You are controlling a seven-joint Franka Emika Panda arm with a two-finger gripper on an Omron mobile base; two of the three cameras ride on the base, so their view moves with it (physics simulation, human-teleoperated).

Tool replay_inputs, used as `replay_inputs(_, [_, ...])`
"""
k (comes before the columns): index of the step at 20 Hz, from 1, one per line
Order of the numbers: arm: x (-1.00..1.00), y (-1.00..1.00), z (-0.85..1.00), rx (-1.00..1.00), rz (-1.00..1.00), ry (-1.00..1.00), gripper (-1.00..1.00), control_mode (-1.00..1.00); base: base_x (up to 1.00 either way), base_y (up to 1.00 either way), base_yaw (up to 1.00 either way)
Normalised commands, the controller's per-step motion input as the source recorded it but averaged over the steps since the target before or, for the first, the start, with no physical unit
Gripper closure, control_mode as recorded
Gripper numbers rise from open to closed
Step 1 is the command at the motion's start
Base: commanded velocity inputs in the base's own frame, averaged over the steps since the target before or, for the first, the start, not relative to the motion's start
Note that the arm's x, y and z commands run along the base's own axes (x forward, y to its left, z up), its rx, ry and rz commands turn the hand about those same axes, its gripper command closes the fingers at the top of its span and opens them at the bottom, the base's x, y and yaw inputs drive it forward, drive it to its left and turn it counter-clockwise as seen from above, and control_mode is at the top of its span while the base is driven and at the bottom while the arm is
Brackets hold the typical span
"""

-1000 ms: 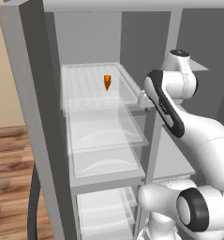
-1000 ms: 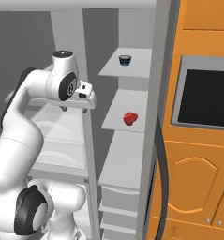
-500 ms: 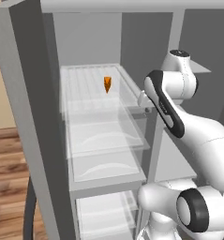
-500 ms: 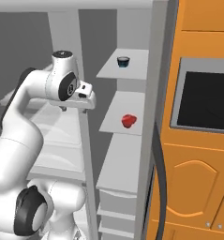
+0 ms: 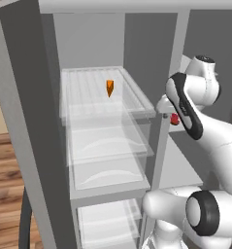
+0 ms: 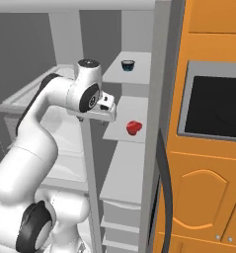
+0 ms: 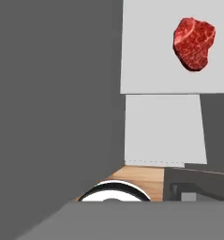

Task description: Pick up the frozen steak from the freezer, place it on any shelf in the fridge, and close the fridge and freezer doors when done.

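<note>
1. The glossy red frozen steak (image 6: 134,127) sits alone on a plain opaque grey freezer shelf (image 6: 120,132), toward its right edge, nothing touching it.
2. The white arm's two-finger gripper (image 6: 107,108) hangs at the shelf's left front corner, apart from the steak; how wide its jaws stand, I cannot tell.
3. From the hand camera, the marbled steak (image 7: 194,43) lies near the shelf's front edge.
4. Over in the fridge, a small orange wedge (image 5: 109,88) rests on the top clear ribbed shelf (image 5: 93,99).
5. A small dark bowl (image 6: 128,64) occupies the freezer shelf above.
</note>
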Motion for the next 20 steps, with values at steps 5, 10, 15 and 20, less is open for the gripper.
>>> replay_inputs(5, [0.02,-0.94,-0.31,0.1,0.01,0.01,-1.0,-1.0,0.0,0.0,0.0])
replay_inputs(10, [0.16,-0.47,-0.49,0.0,0.0,0.0,-1.0,-1.0,0.0,0.0,0.0])
replay_inputs(15, [0.34,-0.04,-0.4,-0.02,0.02,-0.01,-1.0,-1.0,0.0,0.0,0.0])
replay_inputs(20, [0.2,-0.3,-0.17,0.0,0.1,-0.01,-1.0,-1.0,0.0,0.0,0.0])
